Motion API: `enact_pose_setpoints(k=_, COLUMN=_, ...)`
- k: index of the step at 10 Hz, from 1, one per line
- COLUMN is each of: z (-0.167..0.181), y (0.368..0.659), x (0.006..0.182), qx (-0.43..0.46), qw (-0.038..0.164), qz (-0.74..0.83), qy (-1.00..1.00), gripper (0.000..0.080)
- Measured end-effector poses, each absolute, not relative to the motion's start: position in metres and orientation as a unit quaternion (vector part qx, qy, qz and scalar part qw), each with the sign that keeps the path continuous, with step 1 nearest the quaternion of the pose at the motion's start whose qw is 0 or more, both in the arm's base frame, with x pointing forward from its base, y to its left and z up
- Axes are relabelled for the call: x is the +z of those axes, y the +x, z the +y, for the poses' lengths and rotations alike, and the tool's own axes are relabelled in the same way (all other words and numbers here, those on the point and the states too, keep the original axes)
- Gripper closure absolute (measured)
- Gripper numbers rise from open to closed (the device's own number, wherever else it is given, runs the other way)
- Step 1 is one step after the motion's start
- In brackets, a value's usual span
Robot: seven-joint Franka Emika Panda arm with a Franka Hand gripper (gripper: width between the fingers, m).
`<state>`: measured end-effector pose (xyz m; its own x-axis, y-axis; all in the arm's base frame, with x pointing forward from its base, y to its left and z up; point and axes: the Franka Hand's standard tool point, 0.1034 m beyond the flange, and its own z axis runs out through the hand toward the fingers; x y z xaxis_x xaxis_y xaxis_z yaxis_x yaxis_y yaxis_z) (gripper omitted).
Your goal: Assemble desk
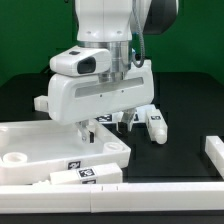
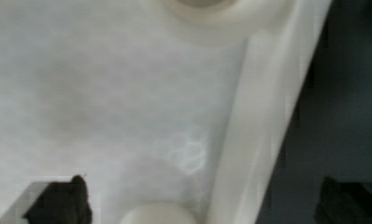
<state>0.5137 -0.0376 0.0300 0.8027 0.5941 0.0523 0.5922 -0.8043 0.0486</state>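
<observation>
gripper [image 1: 105, 128] hangs low over the tabletop [image 1: 40, 140], at its edge. jaws are wide open and hold nothing. wrist view: gripper [image 2: 206, 200] has one dark fingertip [image 2: 62, 200] over the tray floor and the other out over the black table [image 2: 352, 100], so the raised rim [image 2: 272, 100] runs between the jaws. cannot tell if either fingertip touches the tabletop [image 2: 112, 100]. round socket [image 2: 209, 5] sits further along the rim, away from the jaws. another rounded bit lies right between the jaws, cut off by the frame.

exterior view: most of the tabletop spreads from the jaws toward the exterior view's left and the camera. one tagged leg lies at its near edge, camera-side of the jaws. more legs [image 1: 155, 125] lie on the table [image 1: 185, 100] just beside the jaws, toward the exterior view's right. one leg [image 1: 43, 101] lies beyond the gripper toward the left.
</observation>
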Motion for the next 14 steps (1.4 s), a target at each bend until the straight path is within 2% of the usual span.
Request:
enact_pose_setpoints(k=1, z=-0.038, y=0.514, x=0.030, qx=0.032, qw=0.015, qz=0.312, qy=0.949, gripper=0.0315)
enact_pose_setpoints(k=2, z=-0.038, y=0.514, x=0.030, qx=0.032, qw=0.015, qz=0.312, qy=0.949, gripper=0.0315)
enact_pose_setpoints(k=3, z=-0.038, y=0.514, x=0.030, qx=0.032, qw=0.015, qz=0.312, qy=0.949, gripper=0.0516)
enact_pose_setpoints(k=4, z=-0.038, y=0.514, x=0.030, qx=0.032, qw=0.015, qz=0.312, qy=0.949, gripper=0.0651)
enact_pose_setpoints(k=5, z=-0.038, y=0.514, x=0.030, qx=0.032, qw=0.015, qz=0.312, qy=0.949, gripper=0.0651)
enact_pose_setpoints(k=6, z=-0.038, y=0.514, x=0.030, qx=0.032, qw=0.015, qz=0.312, qy=0.949, gripper=0.0765)
enact_pose_setpoints(k=8, z=-0.037, y=0.513, x=0.029, qx=0.032, qw=0.014, qz=0.306, qy=0.951, gripper=0.0790)
enact_pose_setpoints(k=10, z=-0.028, y=0.513, x=0.029, qx=0.035, qw=0.003, qz=0.251, qy=0.967, gripper=0.0797)
enact_pose_setpoints(k=11, z=-0.014, y=0.514, x=0.029, qx=0.038, qw=-0.004, qz=0.228, qy=0.973, gripper=0.0798)
enact_pose_setpoints(k=14, z=0.014, y=0.524, x=0.029, qx=0.055, qw=-0.005, qz=0.212, qy=0.976, gripper=0.0798)
